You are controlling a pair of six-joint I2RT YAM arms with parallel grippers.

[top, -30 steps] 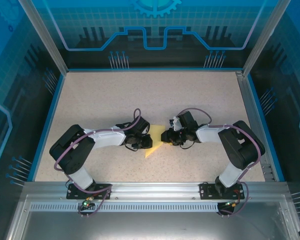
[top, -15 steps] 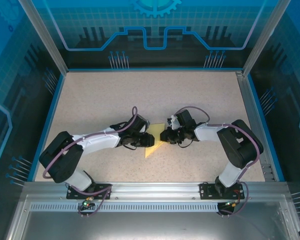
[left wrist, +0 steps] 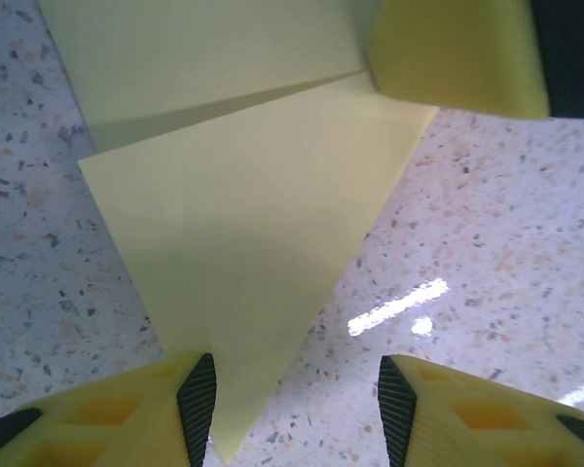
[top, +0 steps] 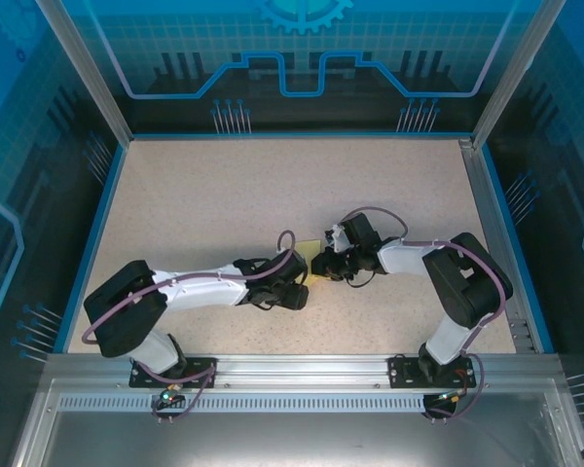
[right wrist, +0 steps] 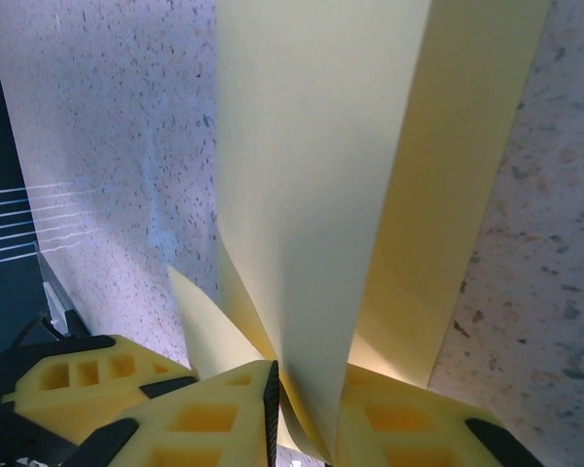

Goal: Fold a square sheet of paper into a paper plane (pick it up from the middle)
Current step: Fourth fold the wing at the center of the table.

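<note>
Right wrist view: the right gripper (right wrist: pixel 273 413) is closed narrow on the paper (right wrist: pixel 311 195), with both yellow fingers (right wrist: pixel 409 428) pressed against the paper's near end. From that pinch the paper runs away as a long pale strip. A second, shaded layer lies along the strip's right side, and a small flap shows at its lower left. The paper's left edge throws a shadow on the speckled table (right wrist: pixel 97 146). How far that edge stands off the table cannot be told.

Left wrist view: the paper is folded. A triangular layer points towards the camera, and a second layer shows past a crease at its far end. The left gripper (left wrist: pixel 297 413) stands about half open. Its two fingers are apart, one on either side of the paper's tip. The tip lies just beside the left finger (left wrist: pixel 97 418), well clear of the other, and is not clamped. At the paper's far right corner, one finger of the right gripper rests against the paper.

Top external view: the paper lies between the two grippers and is almost wholly covered by them; a yellow sliver shows in the gap. The left arm reaches to the paper from its left and the right arm from its right.
</note>
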